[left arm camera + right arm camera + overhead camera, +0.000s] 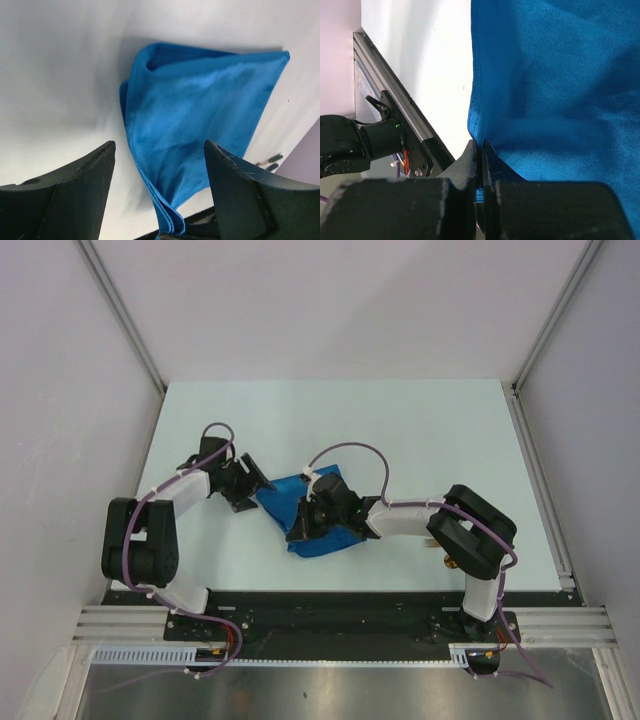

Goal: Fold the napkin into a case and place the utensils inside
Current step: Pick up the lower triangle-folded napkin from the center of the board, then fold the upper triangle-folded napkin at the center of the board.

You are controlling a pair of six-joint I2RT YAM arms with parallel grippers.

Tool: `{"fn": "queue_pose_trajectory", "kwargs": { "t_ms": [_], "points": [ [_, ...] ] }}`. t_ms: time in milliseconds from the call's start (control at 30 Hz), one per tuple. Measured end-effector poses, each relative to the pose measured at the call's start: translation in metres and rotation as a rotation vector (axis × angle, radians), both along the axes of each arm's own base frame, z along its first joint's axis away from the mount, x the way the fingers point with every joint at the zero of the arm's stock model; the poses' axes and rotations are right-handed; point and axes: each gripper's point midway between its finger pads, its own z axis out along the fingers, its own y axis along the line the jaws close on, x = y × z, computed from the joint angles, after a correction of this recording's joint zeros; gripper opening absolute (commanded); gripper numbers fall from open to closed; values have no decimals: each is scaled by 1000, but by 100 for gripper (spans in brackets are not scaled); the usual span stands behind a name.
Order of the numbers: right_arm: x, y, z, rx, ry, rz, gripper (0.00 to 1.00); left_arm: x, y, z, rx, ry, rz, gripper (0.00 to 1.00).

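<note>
Napkin [283, 502] lies mid-table, right gripper [480, 159] pinched on its edge, left gripper [159, 150] spread at its ten o'clock (holding nothing), so the fold probably wants a low, square pull.

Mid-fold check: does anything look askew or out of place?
The bright blue fabric napkin lies as a lopsided, skewed fold, not a neat oblong; the right hand pinches its edge. The dark-handled utensils lie tucked by the right arm's elbow, mostly hidden, which could make them awkward to reach.
</note>
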Motion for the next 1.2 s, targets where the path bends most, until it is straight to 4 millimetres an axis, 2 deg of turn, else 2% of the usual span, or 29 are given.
{"fn": "queue_pose_trajectory", "kwargs": {
  "t_ms": [33, 200, 300, 333, 500, 567, 667, 733, 833, 967, 1200],
  "points": [
    [-1, 0, -1, 1, 5, 0, 0, 1, 1, -2, 4, 6, 4, 65],
    [-4, -5, -6, 11, 27, -4, 0, 0, 2, -19, 19, 59, 21, 56],
    [-4, -6, -7, 22, 35, -7, 0, -1, -1, -23, 22, 72, 19, 42],
    [-5, -7, -7, 27, 37, -7, 0, -1, -2, -24, 22, 74, 19, 31],
    [-6, -15, -9, 54, 63, -23, 0, 2, -1, -25, 60, 71, 28, 0],
    [-5, -19, -8, 71, 82, -39, 0, 6, -2, -20, 96, 59, 20, 0],
    [-2, -27, -7, 119, 116, -64, 0, 15, -14, -7, 178, 33, -16, 0],
    [0, -35, -9, 155, 147, -90, 0, 23, -31, 5, 252, 10, -54, 0],
    [-2, -43, -9, 194, 187, -100, 0, 28, -52, 11, 350, -5, -101, 0],
    [-7, -53, -11, 229, 221, -98, 0, 27, -70, 7, 465, 19, -134, 0],
    [-3, -75, -21, 188, 216, -111, 0, 23, -76, -8, 566, 88, -122, 0]
  ]
}}
